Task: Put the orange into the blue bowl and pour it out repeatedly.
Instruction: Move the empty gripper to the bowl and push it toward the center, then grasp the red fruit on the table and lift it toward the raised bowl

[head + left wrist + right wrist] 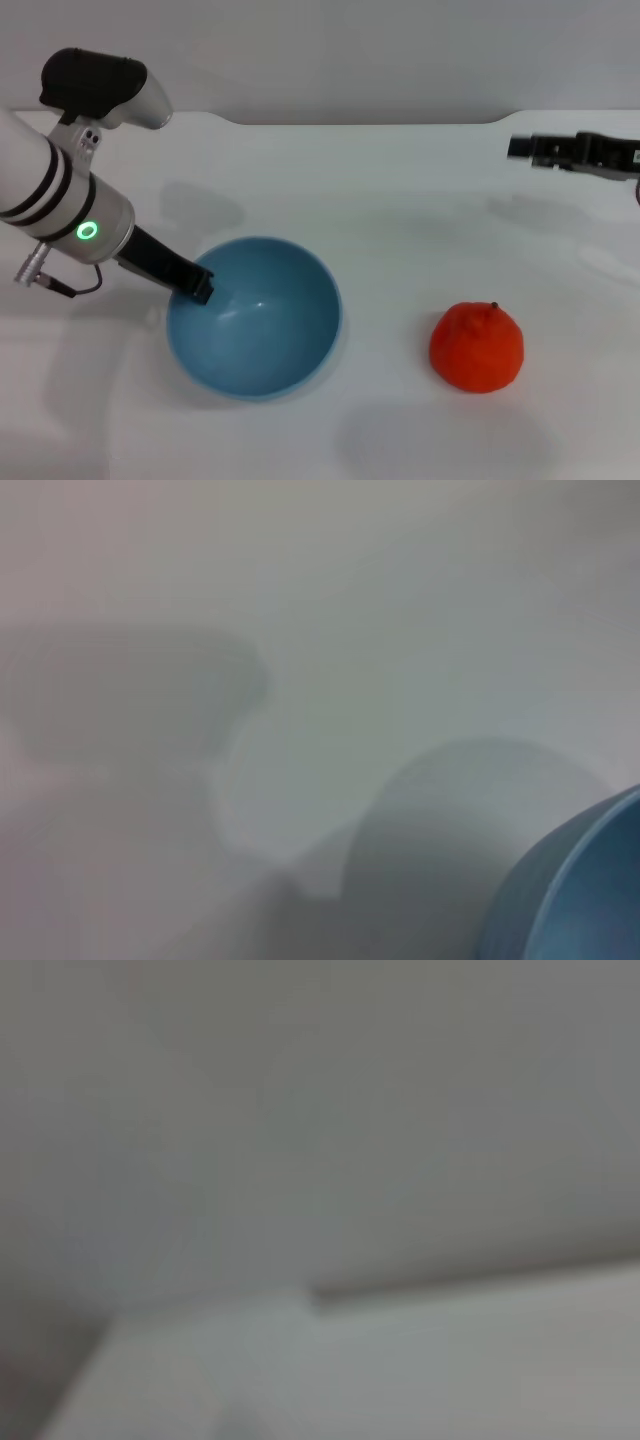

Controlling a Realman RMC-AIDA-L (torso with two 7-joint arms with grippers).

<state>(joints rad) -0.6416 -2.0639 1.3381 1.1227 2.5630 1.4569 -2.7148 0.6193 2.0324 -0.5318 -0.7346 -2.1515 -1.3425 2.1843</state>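
Orange (pixel 477 348) upright, stem up, beside blue bowl (pixel 254 318)

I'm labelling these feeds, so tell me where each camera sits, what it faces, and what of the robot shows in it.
Head view: high on the robot, looking down at the white table, blue bowl and orange; left gripper at the bowl's rim, right gripper far off.
Left wrist view: close to the table, catching the bowl's edge; no arm parts.
Right wrist view: only pale surface.
Shared: head and left wrist both show the bowl.
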